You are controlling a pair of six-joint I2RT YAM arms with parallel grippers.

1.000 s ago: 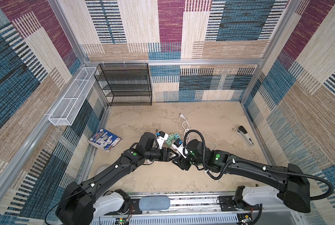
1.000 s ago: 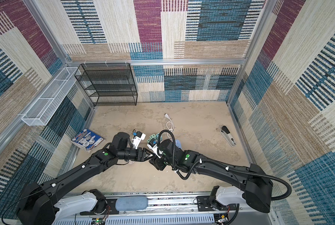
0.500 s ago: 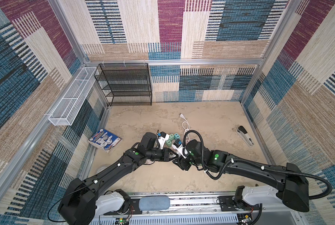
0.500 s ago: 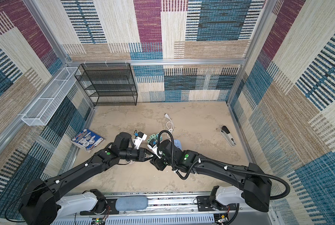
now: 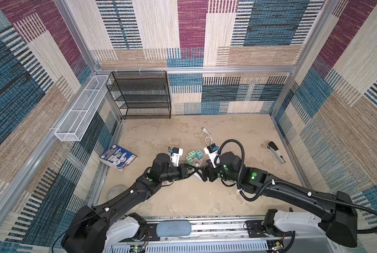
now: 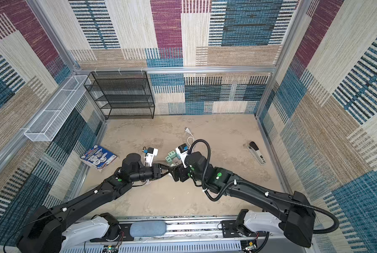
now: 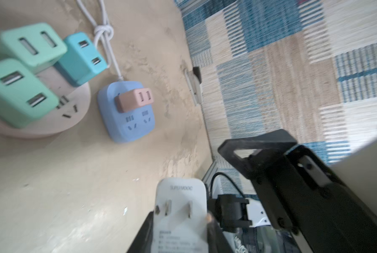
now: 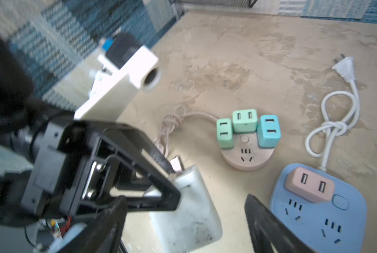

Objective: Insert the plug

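Both jaws of the left gripper [image 7: 180,216] pinch the white charger [image 7: 181,197], held at centre, nearer than the round socket hub [image 8: 246,160]. Right gripper [image 8: 185,201] jaws stand spread around it. If you brush it withdrawing, prongs [image 7: 167,207] tilt and miss the slots [image 8: 246,154].

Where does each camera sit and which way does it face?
Top views: above the base, looking down at the table; left arm, right arm show.
Left wrist: on left arm, facing the blue power strip; left gripper holds the white charger.
Right wrist: on right arm, facing that strip; open right gripper shows.
Shared: both wrist views show the charger.
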